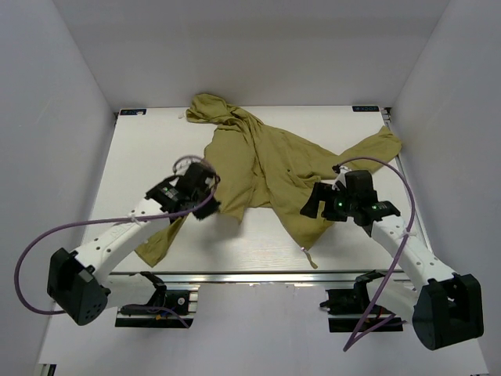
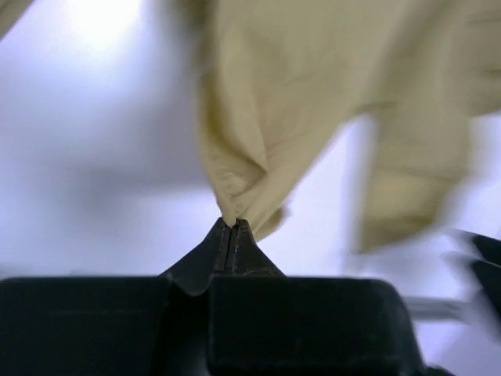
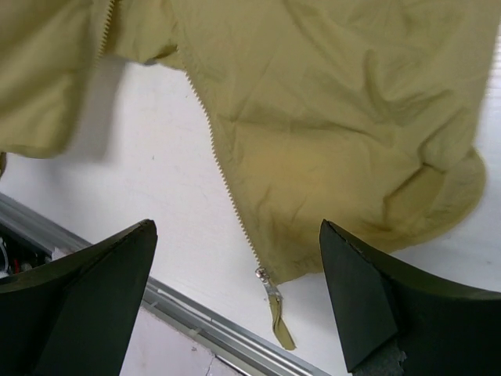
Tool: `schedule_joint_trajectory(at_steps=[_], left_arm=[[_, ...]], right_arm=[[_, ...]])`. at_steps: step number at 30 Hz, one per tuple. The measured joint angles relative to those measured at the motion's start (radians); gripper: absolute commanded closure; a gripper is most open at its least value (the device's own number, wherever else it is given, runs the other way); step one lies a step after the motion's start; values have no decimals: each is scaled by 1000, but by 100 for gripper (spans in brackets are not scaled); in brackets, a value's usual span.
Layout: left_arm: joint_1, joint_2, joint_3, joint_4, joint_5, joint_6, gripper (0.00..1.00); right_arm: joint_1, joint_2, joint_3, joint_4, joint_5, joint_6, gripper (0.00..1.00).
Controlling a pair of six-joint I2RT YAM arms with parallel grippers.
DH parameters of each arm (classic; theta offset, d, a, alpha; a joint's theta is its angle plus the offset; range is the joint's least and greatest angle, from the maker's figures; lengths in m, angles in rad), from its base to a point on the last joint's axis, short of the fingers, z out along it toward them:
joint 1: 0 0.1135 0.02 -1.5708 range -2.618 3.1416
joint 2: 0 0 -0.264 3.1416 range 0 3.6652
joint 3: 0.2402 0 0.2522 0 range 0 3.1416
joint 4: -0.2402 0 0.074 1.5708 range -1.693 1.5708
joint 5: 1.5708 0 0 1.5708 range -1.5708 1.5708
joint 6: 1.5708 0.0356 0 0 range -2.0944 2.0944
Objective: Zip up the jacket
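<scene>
The olive-yellow hooded jacket (image 1: pixel 274 168) lies spread and unzipped across the white table, hood at the back. My left gripper (image 1: pixel 210 182) is shut on a fold of the jacket's left front panel (image 2: pixel 250 157), lifting it off the table; the tips pinch the cloth (image 2: pixel 233 223). My right gripper (image 1: pixel 311 202) is open and empty above the right front panel (image 3: pixel 337 117). Between its fingers (image 3: pixel 368 305) I see the zipper teeth edge (image 3: pixel 227 180) and the metal slider with its cloth pull tab (image 3: pixel 275 309) at the hem, near the table's front edge.
A metal rail (image 1: pixel 258 276) runs along the table's near edge, also in the right wrist view (image 3: pixel 203 329). White walls enclose the table on the left, back and right. One sleeve (image 1: pixel 160 243) trails by the left arm, the other (image 1: pixel 376 145) reaches the right edge.
</scene>
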Motion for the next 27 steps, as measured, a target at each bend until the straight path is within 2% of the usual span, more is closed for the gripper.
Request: schedule_joint_trajectory(at_steps=[5,6,7,8,11,14,18,21,25,27], left_arm=[[1,-41,-307,-129,-3,-158,100],[1,-61,-344,-150,-3,-180,96],[1,-80,-370,-167,-3,-200,89],[1,-92,-383,-181,-3,-211,68],[1,-100,-389,-212,-11,-243,27],[1,-72,-364,-262,-30,-249,4],[2,-11,-254,-335,-83,-224,2],[2,26,-161,-325,-106,-151,2],[3,81,-123,-173,-95,-19,2],[3,144,-123,-44,-68,58,2]], right_arm=[[101,42,10,-8,36,-5,11],[135,61,19,-12,46,-4,11],[162,78,29,-13,57,-3,11],[191,98,40,-16,68,-2,11],[244,143,72,-22,106,2,11],[262,169,97,-29,141,6,11],[274,193,124,-51,192,5,11],[274,198,130,-66,224,-2,11],[274,223,129,-72,245,-3,11],[274,250,129,-71,247,-2,11]])
